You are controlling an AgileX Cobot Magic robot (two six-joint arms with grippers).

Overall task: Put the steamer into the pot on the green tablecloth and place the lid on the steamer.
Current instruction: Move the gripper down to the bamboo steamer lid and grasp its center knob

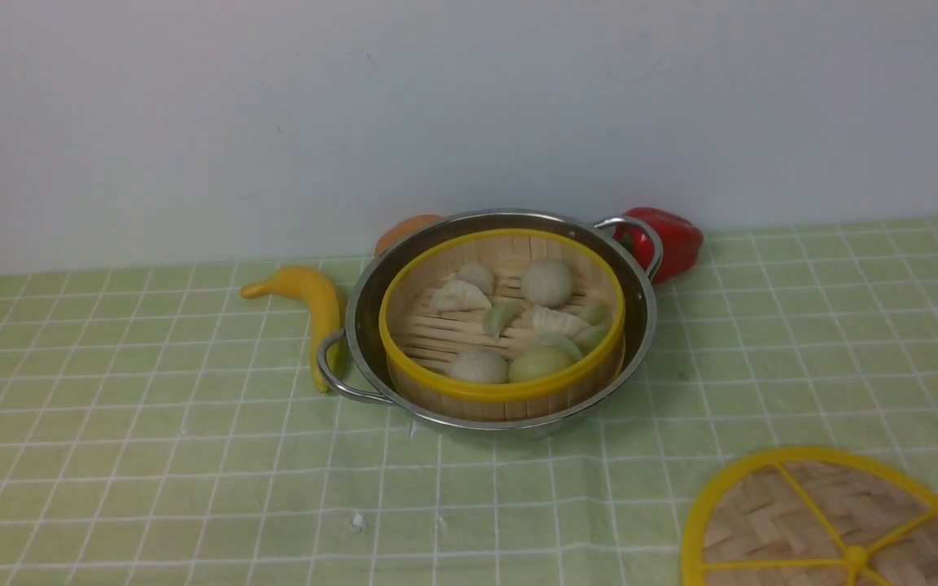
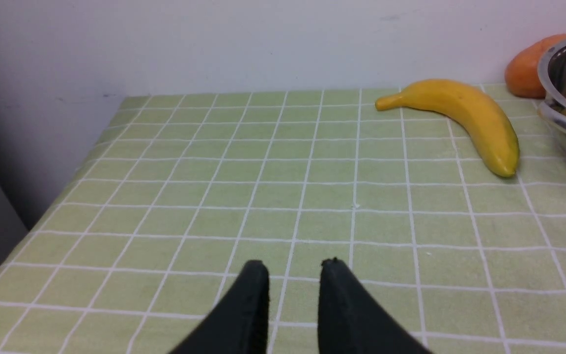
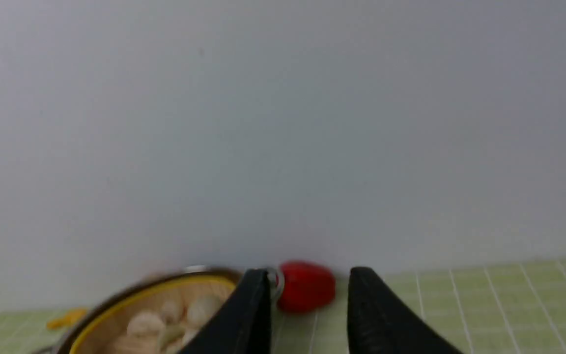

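The steamer (image 1: 436,334), a bamboo basket with a yellow rim and pale dumplings inside, sits in the shiny pot (image 1: 640,325) on the green tablecloth (image 1: 151,456). The flat woven lid (image 1: 803,521) lies on the cloth at the near right, apart from the pot and partly cut off by the picture's edge. Neither gripper shows in the front view. My left gripper (image 2: 295,265) is open over bare cloth, well away from the pot (image 2: 565,132). My right gripper (image 3: 310,273) is open and empty, with the steamer (image 3: 165,309) beyond it; that view is blurred.
A yellow banana (image 1: 322,313) lies against the pot's left handle. An orange fruit (image 1: 404,232) and a red pepper (image 1: 677,240) sit behind the pot by the white wall. The table's left edge (image 2: 67,191) borders a grey cabinet.
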